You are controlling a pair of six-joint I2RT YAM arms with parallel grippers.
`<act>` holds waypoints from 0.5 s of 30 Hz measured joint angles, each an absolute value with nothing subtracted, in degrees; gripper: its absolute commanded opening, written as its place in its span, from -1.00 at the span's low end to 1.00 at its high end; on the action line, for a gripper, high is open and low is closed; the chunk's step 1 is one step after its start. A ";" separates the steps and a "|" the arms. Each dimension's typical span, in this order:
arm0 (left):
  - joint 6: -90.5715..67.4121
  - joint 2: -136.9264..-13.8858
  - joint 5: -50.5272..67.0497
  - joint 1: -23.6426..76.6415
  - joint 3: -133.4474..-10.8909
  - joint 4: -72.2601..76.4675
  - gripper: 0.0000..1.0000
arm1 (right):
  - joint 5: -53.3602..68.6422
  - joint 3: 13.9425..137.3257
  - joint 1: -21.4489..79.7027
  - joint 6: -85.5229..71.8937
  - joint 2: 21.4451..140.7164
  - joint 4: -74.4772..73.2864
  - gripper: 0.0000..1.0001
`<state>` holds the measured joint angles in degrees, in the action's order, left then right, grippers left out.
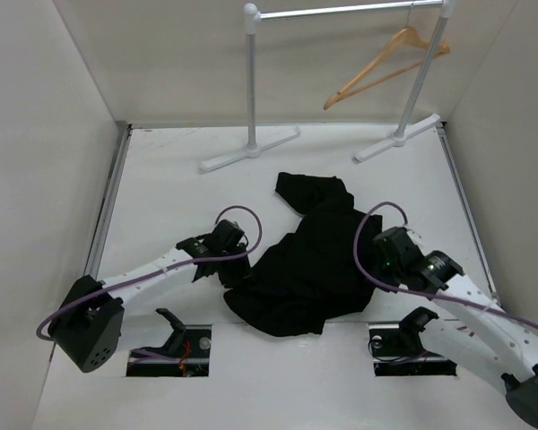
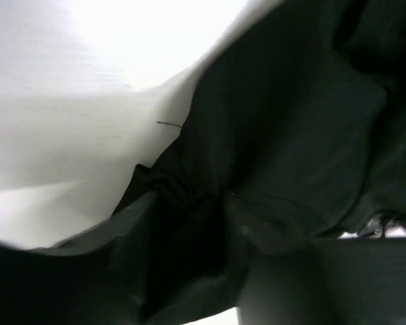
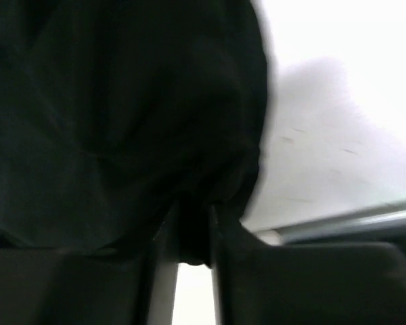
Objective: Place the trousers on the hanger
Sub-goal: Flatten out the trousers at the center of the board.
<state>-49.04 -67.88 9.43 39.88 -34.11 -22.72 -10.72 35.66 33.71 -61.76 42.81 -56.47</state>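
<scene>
The trousers (image 1: 305, 260), soft matt black cloth, lie crumpled mid-table (image 1: 161, 179) toward the near edge. The right hand (image 1: 369, 264) is clenched on a fold at the heap's right side. The left hand (image 1: 238, 269) has cloth between its fingers, but I cannot tell its grip. Lift both sides evenly, since limp fabric probably slips. The smooth wooden hanger (image 1: 386, 63) hangs by the far right corner.

Black soft cloth trousers (image 1: 305, 260): matt, creased, no sheen. Light-brown wooden coat hanger (image 1: 359, 81): smooth, faint satin finish; hook looks metal. Grey metal clothes rail (image 1: 251, 81): smooth, slightly glossy. White bench (image 1: 179, 179): matt, smooth, few fine scuffs.
</scene>
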 measured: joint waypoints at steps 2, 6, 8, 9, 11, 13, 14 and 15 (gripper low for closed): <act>-50.06 -68.23 10.81 40.40 -33.65 -21.12 -0.85 | -9.65 36.71 34.68 -61.06 46.46 -53.15 -0.78; -51.66 -65.25 13.52 37.91 -33.95 -20.27 -0.95 | -8.95 48.14 39.03 -57.65 57.65 -50.89 -0.86; -52.25 -61.12 14.37 33.87 -36.27 -22.57 -0.98 | -9.02 59.53 43.35 -54.41 65.41 -49.98 -0.88; -52.36 -59.05 14.52 31.31 -38.57 -24.38 -0.98 | -9.08 66.00 45.43 -52.47 69.23 -49.98 -0.89; -52.40 -54.81 14.90 24.10 -46.59 -28.56 -0.98 | -9.61 82.15 49.67 -47.90 77.65 -50.30 -0.89; -51.48 -52.51 14.63 14.63 -58.61 -31.86 -0.97 | -10.37 100.09 53.21 -42.76 85.60 -50.92 -0.90; -51.00 -52.34 14.52 10.28 -64.86 -32.91 -0.97 | -10.68 109.75 54.70 -40.25 89.34 -51.55 -0.90; -50.30 -52.80 14.22 5.74 -72.38 -33.85 -0.96 | -10.74 118.45 55.64 -38.13 92.42 -52.40 -0.89</act>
<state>-50.30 -52.80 14.22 5.74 -72.38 -33.85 -10.74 118.45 55.64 -38.13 92.42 -52.40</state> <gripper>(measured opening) 0.076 0.067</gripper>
